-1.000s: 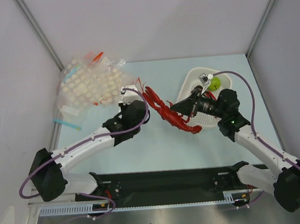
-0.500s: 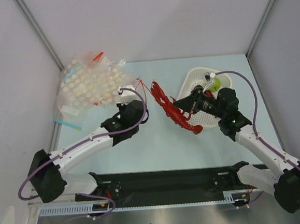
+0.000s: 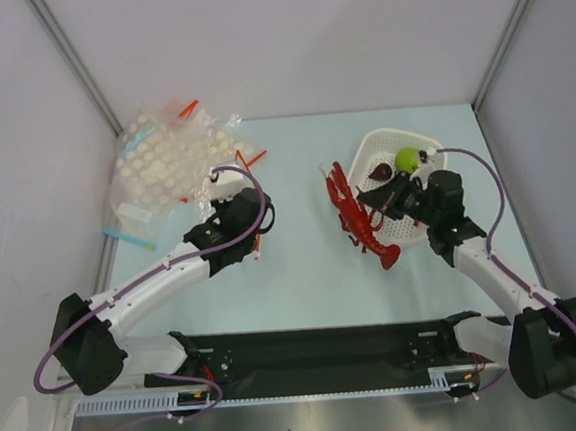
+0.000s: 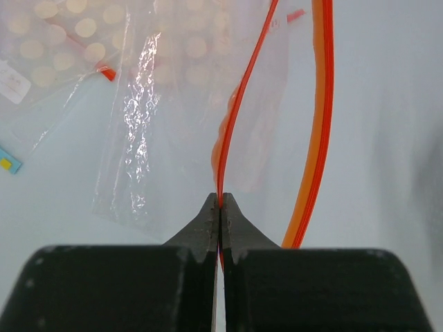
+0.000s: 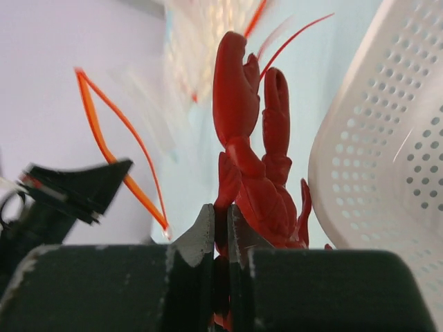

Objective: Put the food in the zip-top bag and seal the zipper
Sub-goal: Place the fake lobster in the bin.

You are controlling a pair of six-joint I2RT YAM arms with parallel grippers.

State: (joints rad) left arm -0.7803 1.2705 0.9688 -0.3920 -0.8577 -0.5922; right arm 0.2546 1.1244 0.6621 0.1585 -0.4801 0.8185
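I see a glossy red lobster (image 3: 352, 210) right of centre in the top view, and next to it a white basket (image 5: 374, 138) patterned with small holes. The round fruit (image 3: 406, 158) is bright green. The zip-top bag (image 4: 159, 124) is clear, its zipper (image 4: 320, 104) red-orange. At upper left, clear bags (image 3: 169, 160) carry cream dots; one strip (image 3: 130, 236) is blue. The table (image 3: 303, 274) is pale blue-green.

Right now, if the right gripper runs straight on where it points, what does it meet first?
Likely the zip-top bag pinched by the left gripper. The right gripper carries the lobster claws first, but the zipper loop sits left of its line, so it may slip past. Depth unclear.
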